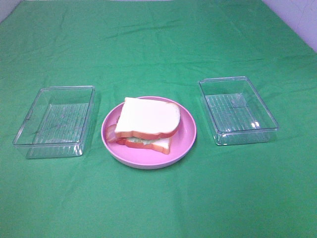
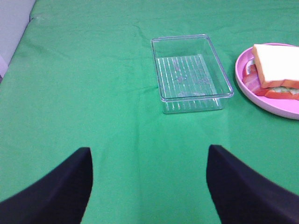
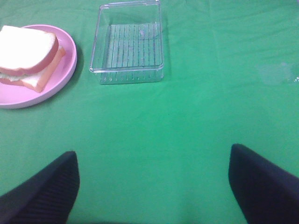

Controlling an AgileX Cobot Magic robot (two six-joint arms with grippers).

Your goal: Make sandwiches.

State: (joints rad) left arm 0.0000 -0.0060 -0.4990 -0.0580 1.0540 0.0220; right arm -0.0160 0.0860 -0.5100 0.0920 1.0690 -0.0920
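On the green cloth [image 1: 158,198], seen from the high camera, the round pink plate [image 1: 185,141] stands in the middle. The sandwich [image 1: 146,124] lies on this plate. Its top bread slice [image 1: 148,116] is white with an orange-brown crust, and it sits a little turned over the bottom bread slice [image 1: 161,145]. Between the two slices I see reddish bacon [image 1: 113,134] that comes out at the left side, and a thin line of pale green. One clear tray [image 1: 54,121] stands to the left of the plate and another clear tray [image 1: 237,110] stands to the right; both are near the plate but do not touch it. My arms do not appear in this view.

From my left wrist camera, my left pincer [image 2: 148,186] is over bare cloth with its two dark fingers [image 2: 60,191] wide apart, and nothing is between them. Farther on is the left tray [image 2: 190,72], which holds nothing that I can see. Beside the tray is the edge of the plate [image 2: 275,106] with the sandwich [image 2: 275,70] on it, where red bacon and a little green show under the top slice.

From my right wrist camera, my right pincer [image 3: 153,186] is also over bare cloth. Its fingers [image 3: 266,186] stand wide apart and hold nothing. Ahead of it I see the right tray [image 3: 128,44], empty as far as I can tell, and next to it the plate [image 3: 60,74] with the sandwich [image 3: 28,56]. Both pincers are well apart from the sandwich.
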